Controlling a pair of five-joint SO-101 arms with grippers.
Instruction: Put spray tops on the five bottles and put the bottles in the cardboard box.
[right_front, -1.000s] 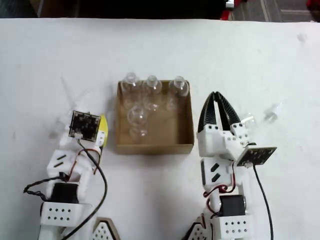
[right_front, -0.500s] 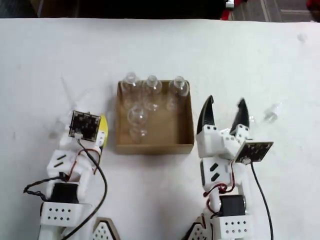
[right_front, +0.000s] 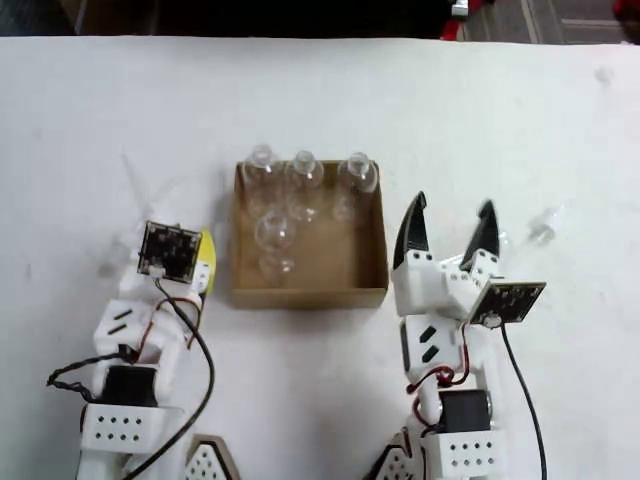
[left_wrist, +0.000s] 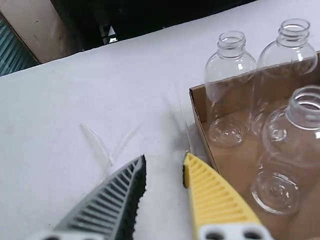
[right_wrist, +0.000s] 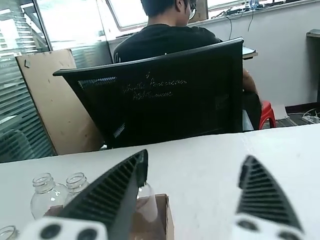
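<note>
So the only thing that's different from a second ago is the right gripper (right_front: 453, 205). It's pinched shut in the older high-view frame, and now its two black fingers are spread wide with nothing between them. It sits just right of the cardboard box (right_front: 310, 297), level with the box's near half, same spot as half a second back. The left arm doesn't budge.

The left gripper (left_wrist: 164, 160) hangs just off the box's left wall. Its grey and yellow fingers are a little apart and gripping nothing.

My guess is the right arm is set to pick something up, since nothing is capped yet. Four bottles (right_front: 303, 175) stand in the box with open necks: three along the far wall, one nearer the middle. I can't make out a fifth for sure. Some clear bits (right_front: 541, 228) lie right of the box, beyond the right gripper, and more thin clear pieces (left_wrist: 97, 142) lie left of it. They look like spray tops, but they're hard to tell.

On writing: the bottles look bare and the box is plain brown. There's pale script on the chair back (right_wrist: 155, 87) beyond the table, which I'll leave unread.
</note>
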